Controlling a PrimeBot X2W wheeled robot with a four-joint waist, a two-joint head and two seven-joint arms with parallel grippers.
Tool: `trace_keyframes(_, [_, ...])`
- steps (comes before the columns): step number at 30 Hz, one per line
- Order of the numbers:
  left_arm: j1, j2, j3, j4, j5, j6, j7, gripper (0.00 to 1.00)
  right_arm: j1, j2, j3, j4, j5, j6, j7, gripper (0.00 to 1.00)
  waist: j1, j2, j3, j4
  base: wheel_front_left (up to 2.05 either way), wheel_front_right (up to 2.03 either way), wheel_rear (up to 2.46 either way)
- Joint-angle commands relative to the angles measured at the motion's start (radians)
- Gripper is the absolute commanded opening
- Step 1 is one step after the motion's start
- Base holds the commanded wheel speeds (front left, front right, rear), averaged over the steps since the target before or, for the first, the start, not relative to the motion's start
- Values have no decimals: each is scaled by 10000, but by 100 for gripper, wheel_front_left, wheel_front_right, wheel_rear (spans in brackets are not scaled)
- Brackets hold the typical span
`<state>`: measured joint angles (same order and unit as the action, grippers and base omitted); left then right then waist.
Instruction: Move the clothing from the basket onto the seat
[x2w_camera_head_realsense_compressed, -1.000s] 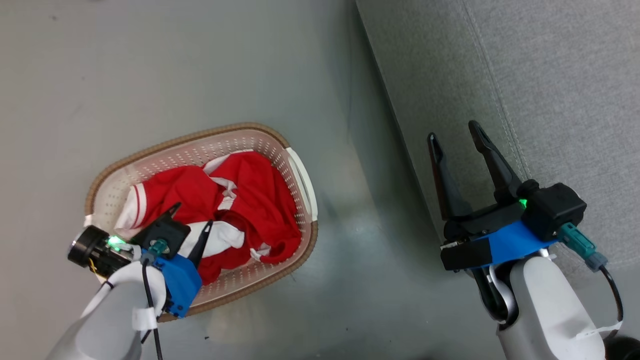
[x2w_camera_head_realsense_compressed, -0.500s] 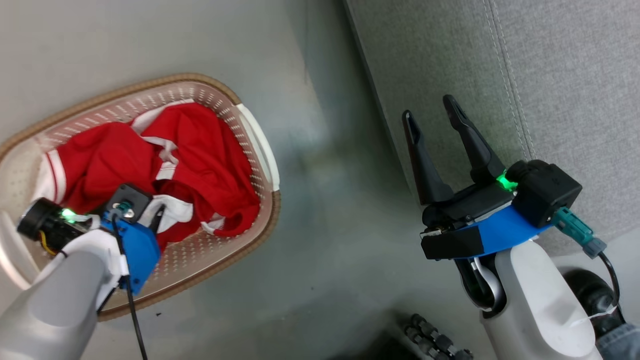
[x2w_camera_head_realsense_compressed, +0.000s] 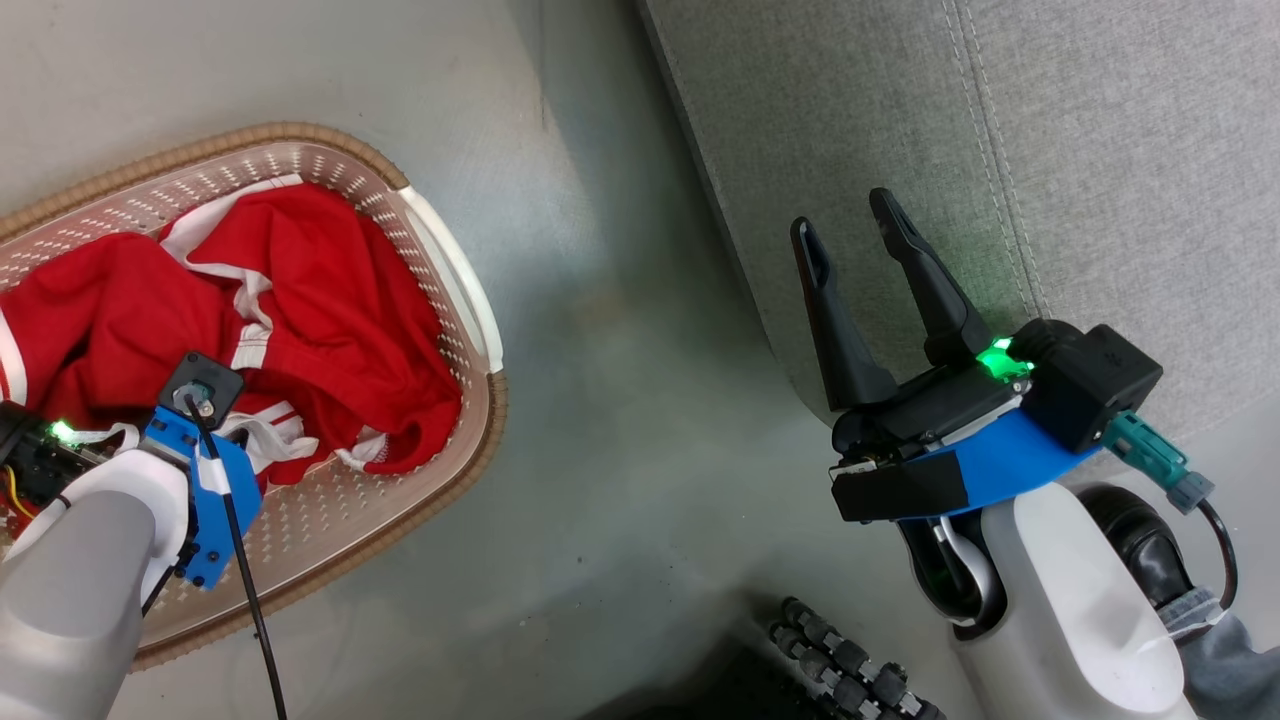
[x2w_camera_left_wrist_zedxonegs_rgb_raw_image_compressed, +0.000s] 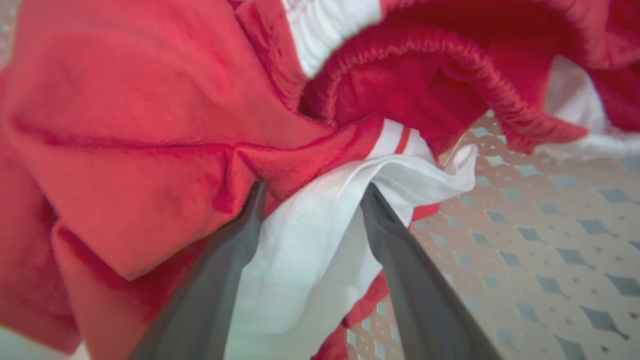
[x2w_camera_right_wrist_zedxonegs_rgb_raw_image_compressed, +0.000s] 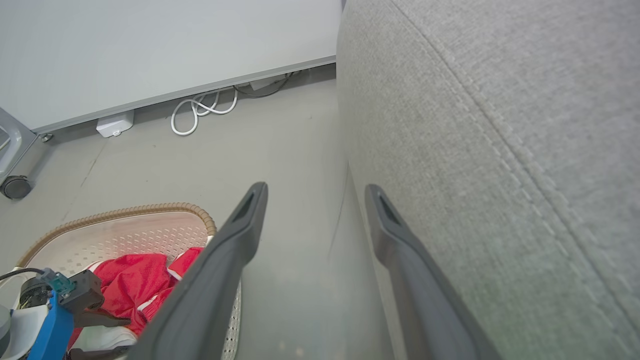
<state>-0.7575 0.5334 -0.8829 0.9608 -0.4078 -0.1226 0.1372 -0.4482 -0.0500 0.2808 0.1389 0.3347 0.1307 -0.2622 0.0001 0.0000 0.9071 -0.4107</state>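
— Zero garments on the seat (x2w_camera_head_realsense_compressed: 1100, 150) so far? Its visible part, upper right of the head view, is bare grey fabric
— Correct. All the clothing (x2w_camera_head_realsense_compressed: 320, 310) sits bunched in the basket (x2w_camera_head_realsense_compressed: 460, 290), left side of the frame
— Left gripper (x2w_camera_left_wrist_zedxonegs_rgb_raw_image_compressed: 314, 187)?
— Down in the pile, jaws spread, a white fold lying between the two fingers. Nothing pinched yet
— Right gripper (x2w_camera_head_realsense_compressed: 845, 215)?
— Released and empty, hovering centre right at the seat's front edge, well apart from the basket
— Progress?
— Looks like the first grab is only being set up. Remaining: close on the fold, lift, carry across, drop on the seat, then repeat for whatever stays in the basket
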Motion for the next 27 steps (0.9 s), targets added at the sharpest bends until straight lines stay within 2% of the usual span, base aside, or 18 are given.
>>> trace_keyframes(1, [-137, 67, -16, 26, -6, 90, 74, 43, -116, -7, 16, -16, 33, 1, -39, 100, -1, 0, -10, -19, 0, 0, 0])
trace_keyframes(2, [-146, 63, -38, 12, 8, 119, 103, 13, -118, -7, 26, -4, 56, 1, -39, 100, -1, 0, -19, -29, 0, 0, 0])
trace_keyframes(3, [-148, 59, -55, -5, 10, 140, 120, 0, -117, -7, 34, 8, 73, 1, -40, 100, -1, 0, -32, -34, 0, 0, 0])
trace_keyframes(18, [257, -411, -173, -228, -522, 9, 123, 0, -70, -7, -55, 209, -206, 1, -41, 100, -1, 0, -673, 256, 0, 0, 0])
trace_keyframes(27, [820, -1297, -223, 93, -964, -21, -485, 0, 230, -11, -305, 592, -849, 1, -39, 100, -1, 0, -2434, 875, 0, 0, 0])
